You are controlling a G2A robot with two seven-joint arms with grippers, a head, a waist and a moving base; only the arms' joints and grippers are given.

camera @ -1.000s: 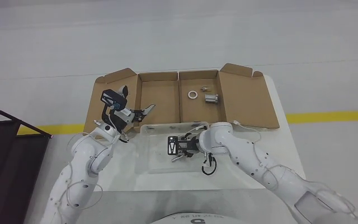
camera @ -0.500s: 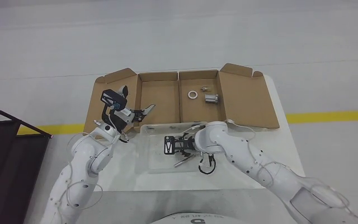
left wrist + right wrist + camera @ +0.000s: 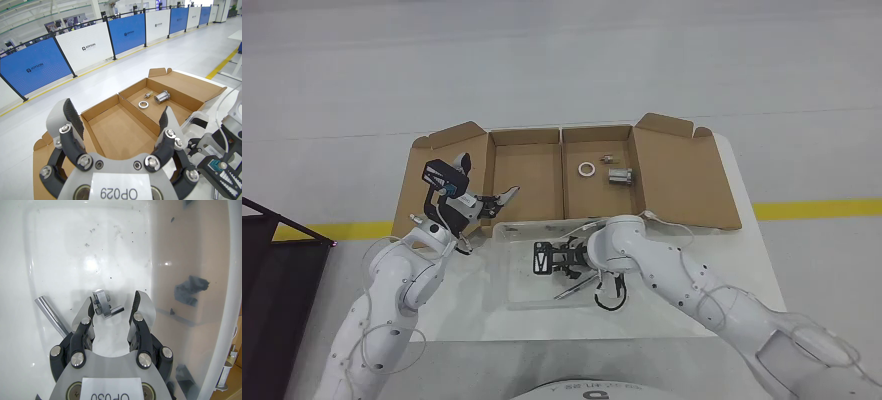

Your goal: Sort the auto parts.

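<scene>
Right gripper [image 3: 114,302] slid along clear bin [image 3: 189,247] containing rod [image 3: 49,313] and probable bracket [image 3: 103,307]

Right claw [image 3: 113,305] sat spread inside translucent plastic bin [image 3: 75,247]. Bolted metal block [image 3: 103,307] with stub pin lay on bin floor between fingers [image 3: 136,303], close to one. Steel rod [image 3: 50,315] lay beside claw, one end hidden under it. Cardboard [image 3: 189,256] showed through bin wall.

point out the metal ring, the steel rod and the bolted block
metal ring [image 3: 143,107]: left wrist view, near rim
steel rod [image 3: 51,315]: right wrist view, mid shaft
bolted block [image 3: 102,303]: right wrist view, flat face
</scene>
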